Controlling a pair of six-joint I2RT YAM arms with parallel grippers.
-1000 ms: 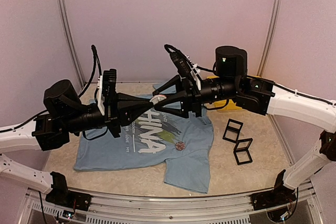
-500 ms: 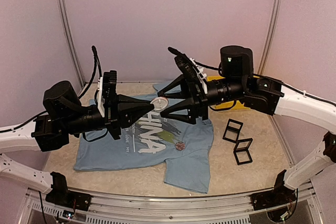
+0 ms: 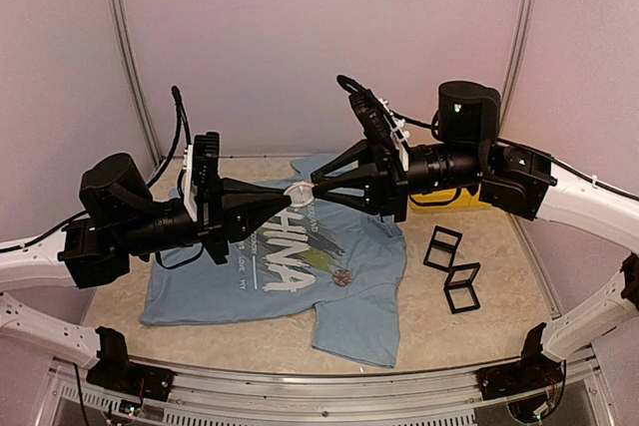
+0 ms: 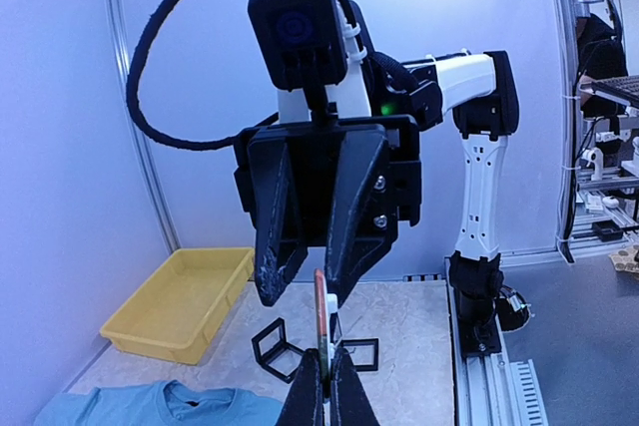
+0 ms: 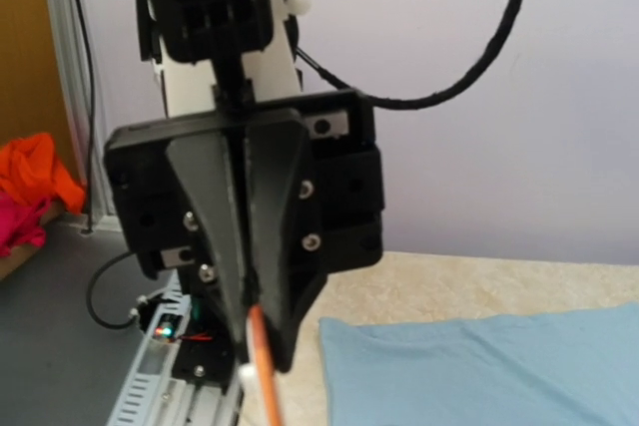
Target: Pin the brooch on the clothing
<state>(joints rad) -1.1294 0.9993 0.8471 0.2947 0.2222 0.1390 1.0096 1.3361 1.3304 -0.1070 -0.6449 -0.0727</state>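
The light blue T-shirt (image 3: pixel 349 311) with white "CHINA" lettering lies flat on the table; it also shows in the left wrist view (image 4: pixel 150 406) and the right wrist view (image 5: pixel 499 376). My left gripper (image 3: pixel 289 197) is shut on a round white brooch (image 3: pixel 299 192) and holds it in the air above the shirt. In the left wrist view the brooch (image 4: pixel 321 316) is edge-on, with an orange-red face, pinched at my left gripper (image 4: pixel 325 386). My right gripper (image 3: pixel 318 190) faces it, open, its fingertips (image 4: pixel 270 291) on either side of the brooch's top. The brooch (image 5: pixel 264 376) also shows below the shut left gripper (image 5: pixel 250 331).
A small reddish round piece (image 3: pixel 342 277) lies on the shirt's chest. Two black square frames (image 3: pixel 442 246) (image 3: pixel 461 286) stand right of the shirt. A yellow tray (image 4: pixel 180 301) sits at the back right, mostly hidden behind the right arm. Walls enclose the table.
My right gripper has drawn back a little to the right and is closing, its fingertips still at the brooch. My left gripper has kept the brooch almost still.
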